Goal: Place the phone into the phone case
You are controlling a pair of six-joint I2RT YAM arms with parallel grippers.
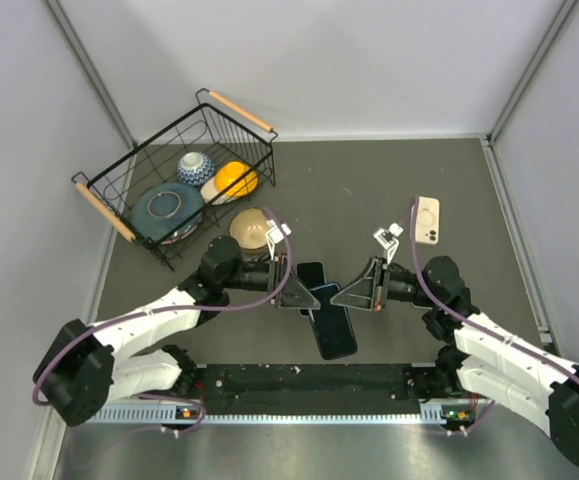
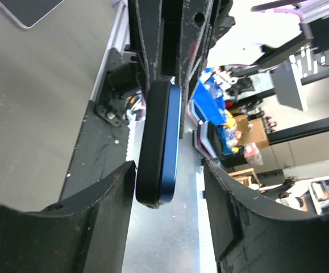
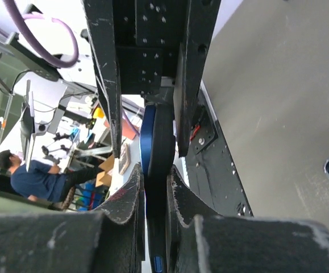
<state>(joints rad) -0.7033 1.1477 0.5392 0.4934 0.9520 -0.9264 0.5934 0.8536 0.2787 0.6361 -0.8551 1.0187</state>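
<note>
Clamping the phone (image 3: pixel 153 142) between both fingers, the right gripper (image 3: pixel 154 176) is closed down to the phone's thickness, one finger on each flat face. In the top view this phone (image 1: pixel 335 328) lies flat at the middle of the frame. Its upper end sits between the two grippers and its lower end reaches toward the black base rail (image 1: pixel 309 385) at the bottom.

The left gripper (image 2: pixel 169 170) stands about half open around the same phone and has hold of nothing. The finger at the lower left of its view (image 2: pixel 67 227) seems to meet the phone's side, though the angle is too oblique to be sure. The finger at the lower right is clearly apart from it, with bright background showing in the gap. Seen edge-on there, the phone has a thin blue side and a thicker dark layer (image 2: pixel 151 148); I cannot tell whether that dark part is the case.

A black slab (image 1: pixel 311 271) lies just above the held phone in the top view, its lower end hidden by the grippers. A beige phone (image 1: pixel 427 220) lies back-up at the upper right of centre, well apart. A wire basket (image 1: pixel 119 215) in the upper left holds a blue-grey plate (image 1: pixel 166 208), a patterned bowl (image 1: pixel 195 165) and an orange object (image 1: pixel 236 179). A tan bowl (image 1: pixel 251 229) sits just outside the basket's lower right corner.
</note>
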